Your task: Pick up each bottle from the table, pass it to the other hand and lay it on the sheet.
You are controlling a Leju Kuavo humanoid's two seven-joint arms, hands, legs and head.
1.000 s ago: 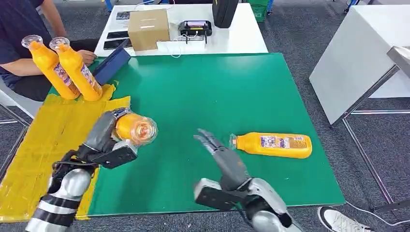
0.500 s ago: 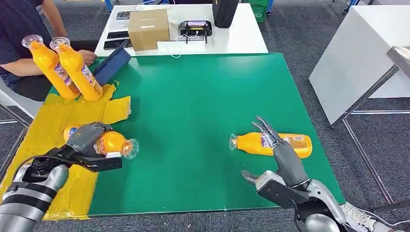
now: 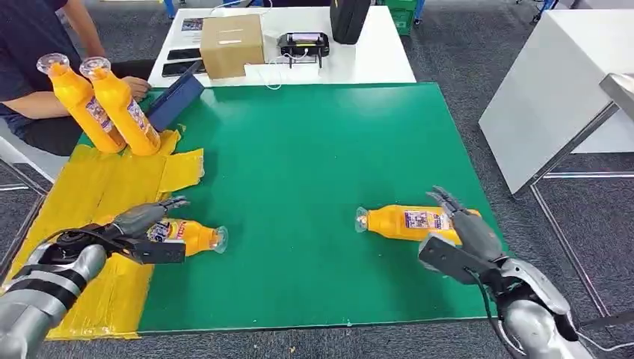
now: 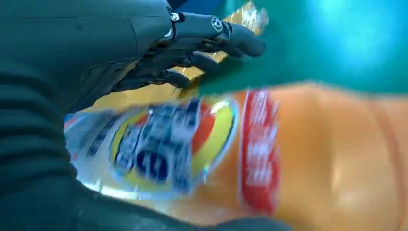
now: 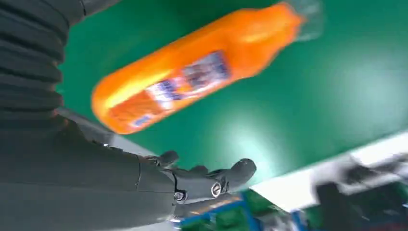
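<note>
Orange bottle [image 3: 185, 234] now lies at the yellow sheet [image 3: 82, 202] edge, your left hand [image 3: 142, 218] loosening; right hand [image 3: 463, 228], fingers spread, reaches the next bottle [image 3: 411, 222].

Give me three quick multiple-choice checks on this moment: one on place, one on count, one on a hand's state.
1. Where does the bottle by the left hand lie?
A. across the yellow sheet's edge
B. on the white table
C. on the floor

2. How many orange bottles are in sight?
A. two
B. four
C. six

3. The right hand is:
A. open beside a lying bottle
B. lifting a bottle
C. holding a box

Key: 1 A, the bottle straddles the yellow sheet and the mat; 2 B, two upright, two lying; 3 A, fingers spread by the lying bottle.
</note>
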